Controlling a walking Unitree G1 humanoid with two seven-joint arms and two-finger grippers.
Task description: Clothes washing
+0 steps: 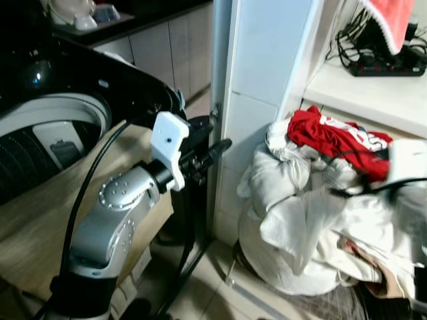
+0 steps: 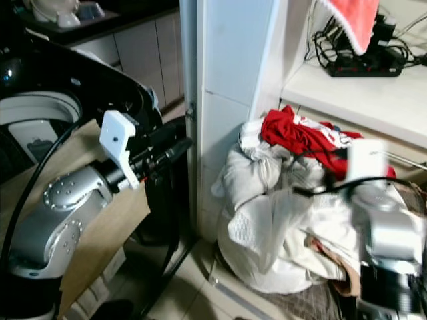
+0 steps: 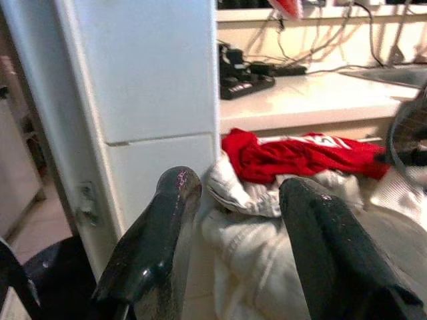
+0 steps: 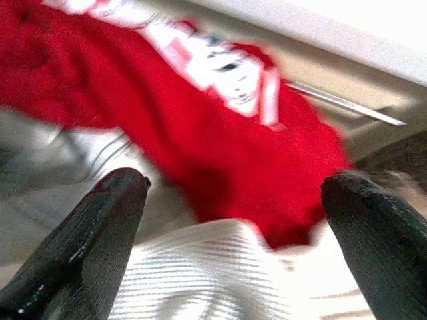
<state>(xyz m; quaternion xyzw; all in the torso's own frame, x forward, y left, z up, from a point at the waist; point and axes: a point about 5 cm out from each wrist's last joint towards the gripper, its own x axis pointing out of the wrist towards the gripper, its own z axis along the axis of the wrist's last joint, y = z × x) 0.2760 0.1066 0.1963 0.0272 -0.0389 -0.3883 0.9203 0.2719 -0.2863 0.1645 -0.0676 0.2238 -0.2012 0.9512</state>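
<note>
While the right tool [image 4: 233,220] is hovering wide open, holding nothing, over the red garment [image 4: 200,127] stretching lengthwise across the clothes pile [image 1: 300,220], the left tool [image 3: 233,233] is gaping empty.

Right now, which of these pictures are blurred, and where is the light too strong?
Right wrist view: the red garment and its white print are smeared by motion blur, while the right gripper is open. Both eye views: the right arm is blurred, and the white shelf is washed out by bright light. Left wrist view: fairly sharp on the laundry pile; the near fingers of the open left gripper look soft.
</note>
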